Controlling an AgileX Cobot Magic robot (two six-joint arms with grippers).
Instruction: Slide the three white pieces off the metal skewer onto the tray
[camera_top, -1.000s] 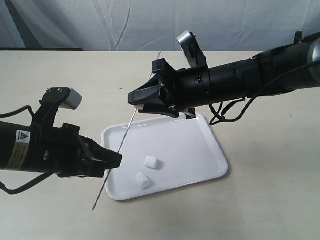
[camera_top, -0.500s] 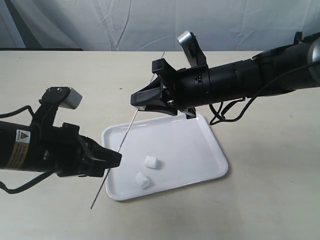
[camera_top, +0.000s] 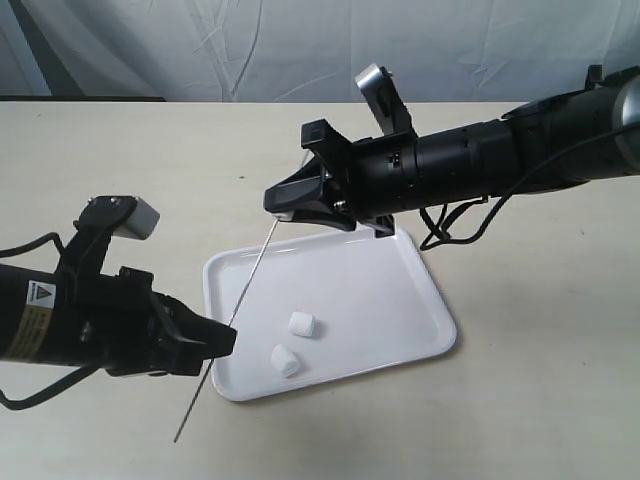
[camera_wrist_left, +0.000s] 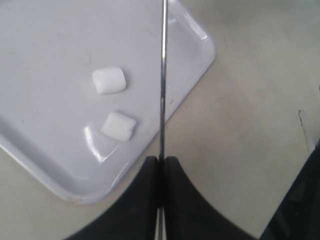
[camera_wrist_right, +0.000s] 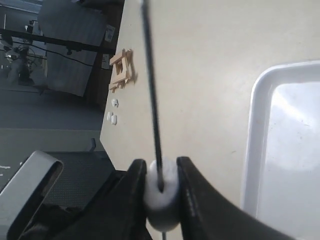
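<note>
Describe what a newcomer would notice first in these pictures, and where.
A thin metal skewer slants above the tray's left edge, gripped low by the left gripper. The right gripper pinches one white piece threaded higher up the skewer. Two more white pieces lie loose on the tray.

Exterior view, and the third white piece (camera_wrist_right: 161, 197) is buried inside the right tool (camera_top: 278, 203) near the tray's (camera_top: 420, 300) rim, and the metal skewer (camera_top: 243, 285) disappears in there too. Left wrist view chops the tray off at two edges. Wooden clutter (camera_wrist_right: 122, 70) at the edge of the desk (camera_wrist_right: 200, 75), away from the tray: too small to tell.
</note>
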